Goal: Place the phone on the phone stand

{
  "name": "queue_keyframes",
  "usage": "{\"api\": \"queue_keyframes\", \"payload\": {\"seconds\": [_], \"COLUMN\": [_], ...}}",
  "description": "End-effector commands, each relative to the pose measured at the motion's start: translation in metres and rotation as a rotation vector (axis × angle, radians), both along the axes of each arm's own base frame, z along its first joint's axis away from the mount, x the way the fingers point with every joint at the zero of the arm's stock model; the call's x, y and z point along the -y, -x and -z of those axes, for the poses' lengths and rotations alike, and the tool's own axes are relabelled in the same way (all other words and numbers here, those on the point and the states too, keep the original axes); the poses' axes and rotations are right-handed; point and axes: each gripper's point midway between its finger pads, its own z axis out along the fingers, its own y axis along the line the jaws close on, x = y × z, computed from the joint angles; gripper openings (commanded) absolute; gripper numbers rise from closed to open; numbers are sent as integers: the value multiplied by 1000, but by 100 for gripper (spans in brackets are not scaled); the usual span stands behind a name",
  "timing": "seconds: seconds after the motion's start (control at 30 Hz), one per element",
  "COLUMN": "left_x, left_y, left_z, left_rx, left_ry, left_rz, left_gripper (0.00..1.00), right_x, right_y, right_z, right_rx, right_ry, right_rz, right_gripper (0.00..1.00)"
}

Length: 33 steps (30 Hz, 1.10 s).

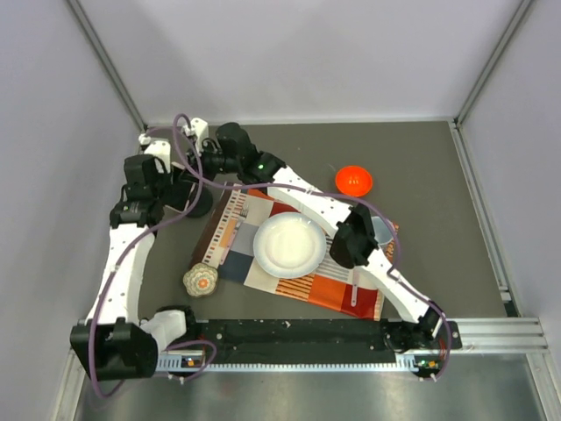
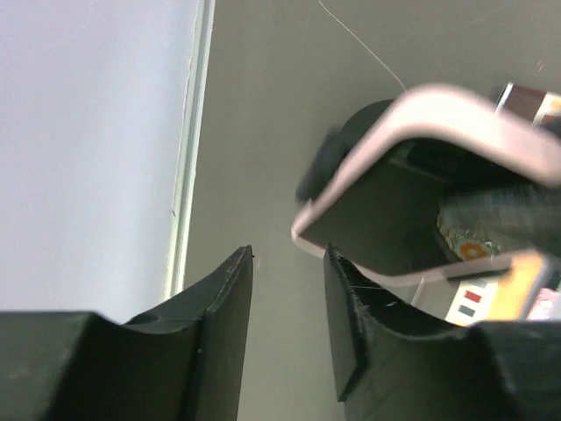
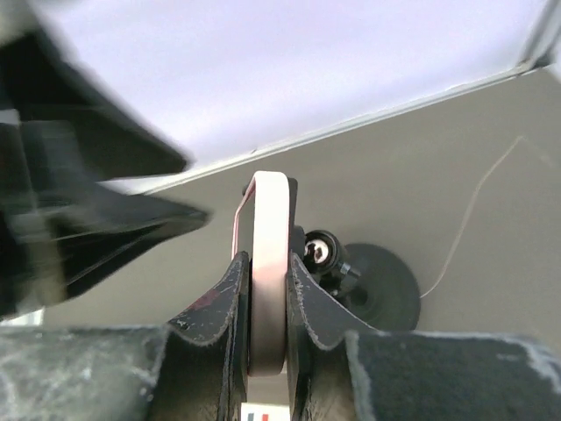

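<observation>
Mia: Where is the phone now?

Tom: The right gripper (image 3: 267, 261) has it. Its two fingers are squeezed on the flat sides of the phone (image 3: 270, 215), so you see only the thin pink edge sticking out past them. It is up in the air, not resting on anything.

Mia: And the phone stand?

Tom: The phone stand (image 3: 379, 288) sits on the grey table (image 3: 491, 175), just to one side of the phone in the right wrist view. It has a round black bottom and a little holder part near the phone. They look very close, but I cannot tell if they touch.

Mia: What about the other arm?

Tom: The left gripper (image 2: 289, 259) is right next to the phone. Its fingers are apart and there is nothing between them.

Mia: So what is a good way to do this bit?

Tom: I think the phone should move sideways until it lines up with the holder, then go down slowly. It should lean on the holder gently. A hard bump could tip the little stand or push it away.

Mia: When should it let go?

Tom: Only when the bottom edge sits in the stand. Open the fingers just a tiny bit first and check that the phone does not fall. The left gripper is so near that it might knock the phone, so it is best off to the side.
</observation>
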Motion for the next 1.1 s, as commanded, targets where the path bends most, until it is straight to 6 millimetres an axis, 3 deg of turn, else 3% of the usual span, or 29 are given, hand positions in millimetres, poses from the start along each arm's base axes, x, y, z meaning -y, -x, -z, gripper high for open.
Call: {"api": "queue_keyframes", "payload": {"seconds": [0.0, 0.27, 0.4, 0.43, 0.53, 0.67, 0.7, 0.9, 0.97, 1.0, 1.07], "left_x": [2, -12, 1, 4, 9, 3, 3, 2, 1, -1, -5], "left_y": [26, 47, 39, 36, 26, 19, 18, 21, 23, 28, 33], "left_z": [-60, -95, -87, -84, -75, -88, -91, -119, -121, -129, -132], "left_rx": [173, 285, 293, 295, 283, 341, 350, 466, 494, 530, 559], "left_ry": [89, 70, 124, 143, 177, 258, 269, 317, 323, 322, 317], "left_rz": [-84, -185, -130, -117, -100, -160, -162, -178, -191, -196, -222], "left_gripper": [47, 56, 59, 65, 65, 65, 66, 67, 68, 69, 71], "right_x": [19, 13, 14, 15, 17, 14, 19, 21, 18, 20, 22], "right_y": [-80, -74, -68, -67, -65, -51, -56, -54, -59, -58, -65], "right_z": [50, 56, 49, 44, 39, 30, 26, -62, -74, -96, -111], "right_rx": [113, 99, 66, 64, 32, 5, -13, -106, -138, -113, -130], "right_ry": [68, 51, 33, 28, 5, -46, -65, -367, -444, -495, -558], "right_rz": [233, 196, 176, 176, 155, 38, 36, 12, 29, 30, 60], "right_gripper": [0, 0, 0, 0, 0, 0, 0, 0, 0, 0, 0]}}
